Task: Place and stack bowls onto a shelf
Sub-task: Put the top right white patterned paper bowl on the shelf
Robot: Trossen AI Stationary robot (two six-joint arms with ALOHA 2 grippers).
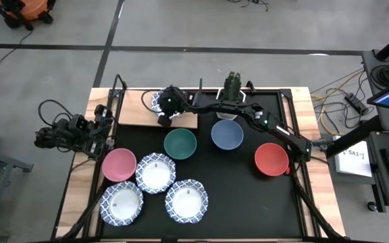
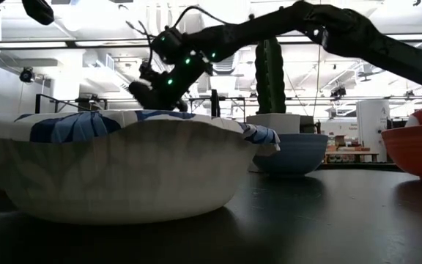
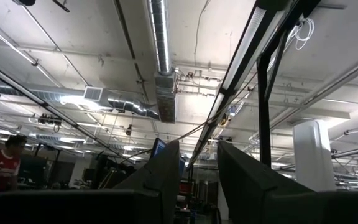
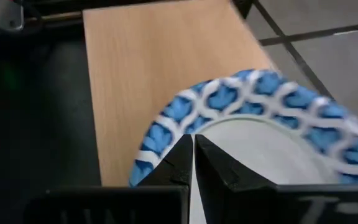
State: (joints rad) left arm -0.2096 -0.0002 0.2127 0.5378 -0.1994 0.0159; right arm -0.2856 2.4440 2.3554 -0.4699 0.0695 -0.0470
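Lowest in the high view, on the black table (image 1: 248, 202), two white bowls with blue scalloped rims: one at lower left (image 1: 122, 204), one just beside it toward the centre (image 1: 186, 201). A little higher, a third patterned bowl (image 1: 155, 173), touching or nearly touching the pink bowl (image 1: 119, 165) on its left. In the middle band of the frame, the green bowl (image 1: 179, 144), then the blue bowl (image 1: 227, 134) to its right, and the red bowl (image 1: 271, 159) well apart at centre right. In the low view, one patterned bowl (image 2: 123, 169) large in the foreground, blue bowl (image 2: 291, 152) and red bowl (image 2: 420, 150) behind it on the right. Higher in the high view, the shelf (image 1: 140, 108), a light wooden board in the upper left part of the table, with the fourth patterned bowl (image 1: 157, 101) over its right part. Right gripper (image 1: 165, 110) stretched across from the right side to that bowl; in the right wrist view, right gripper (image 4: 192, 158) nearly closed, over the bowl (image 4: 260, 124) above the wood of the shelf (image 4: 142, 68). Whether the bowl already rests on the board, cannot tell. Left gripper (image 1: 59, 135) off the table edge at centre left, pointed up at the ceiling in its wrist view, fingers (image 3: 247, 180) apart, holding nothing. Farthest, at upper centre, a cactus in a white pot (image 1: 231, 91).
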